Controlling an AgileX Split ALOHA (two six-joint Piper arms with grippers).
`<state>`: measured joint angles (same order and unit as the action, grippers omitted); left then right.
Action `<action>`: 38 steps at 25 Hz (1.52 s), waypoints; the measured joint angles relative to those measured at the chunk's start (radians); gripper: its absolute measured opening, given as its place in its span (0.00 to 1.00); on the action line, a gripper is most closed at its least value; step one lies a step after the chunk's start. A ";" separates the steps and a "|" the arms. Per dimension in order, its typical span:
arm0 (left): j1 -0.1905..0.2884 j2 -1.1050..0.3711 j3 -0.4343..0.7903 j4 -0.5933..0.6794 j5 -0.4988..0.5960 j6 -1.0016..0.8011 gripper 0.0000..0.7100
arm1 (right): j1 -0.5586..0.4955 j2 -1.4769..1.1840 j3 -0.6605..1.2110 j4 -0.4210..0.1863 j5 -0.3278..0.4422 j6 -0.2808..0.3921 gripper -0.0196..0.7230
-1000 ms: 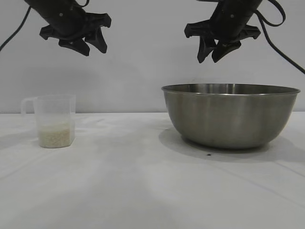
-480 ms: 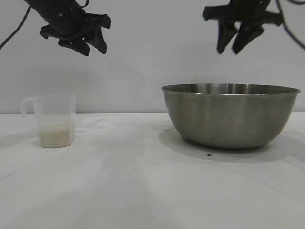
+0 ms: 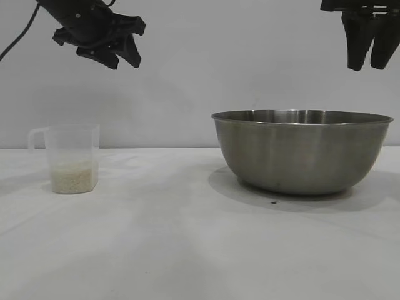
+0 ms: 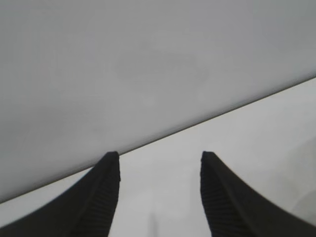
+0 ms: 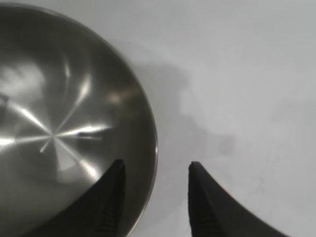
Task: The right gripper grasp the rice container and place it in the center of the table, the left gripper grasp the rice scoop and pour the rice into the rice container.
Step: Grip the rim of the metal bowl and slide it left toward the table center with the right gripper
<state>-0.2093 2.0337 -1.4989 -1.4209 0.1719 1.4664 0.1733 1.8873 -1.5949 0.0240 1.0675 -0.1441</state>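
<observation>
Though above bowl [image 3: 303,150], right tool [image 3: 369,62] empty, agape.

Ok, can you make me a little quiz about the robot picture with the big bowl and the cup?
1. True or false: the rice is already in the rice container.
2. Which gripper hangs above the rim of the rice container? A) left gripper B) right gripper C) neither
3. Fill in: the rice scoop stands upright on the ____, with nothing holding it.

Key:
1. False. The right wrist view shows the rice container's inside bare; the rice sits in the rice scoop.
2. B. Its open fingers straddle the rim from above, not touching.
3. table
</observation>
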 joint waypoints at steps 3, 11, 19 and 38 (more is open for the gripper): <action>0.000 0.000 0.000 0.002 0.000 0.000 0.52 | -0.002 0.018 0.000 -0.004 0.007 0.000 0.42; 0.000 0.000 0.000 0.004 0.000 0.000 0.52 | -0.002 0.131 0.000 -0.007 0.009 0.000 0.45; 0.000 0.000 0.000 0.008 0.000 0.000 0.52 | -0.002 0.221 -0.001 -0.022 -0.011 -0.002 0.22; 0.000 0.000 0.000 0.020 0.000 0.000 0.52 | 0.228 0.231 -0.010 0.067 0.044 -0.028 0.03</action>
<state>-0.2093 2.0337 -1.4989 -1.4011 0.1719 1.4664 0.4011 2.1186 -1.6045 0.0913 1.1112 -0.1723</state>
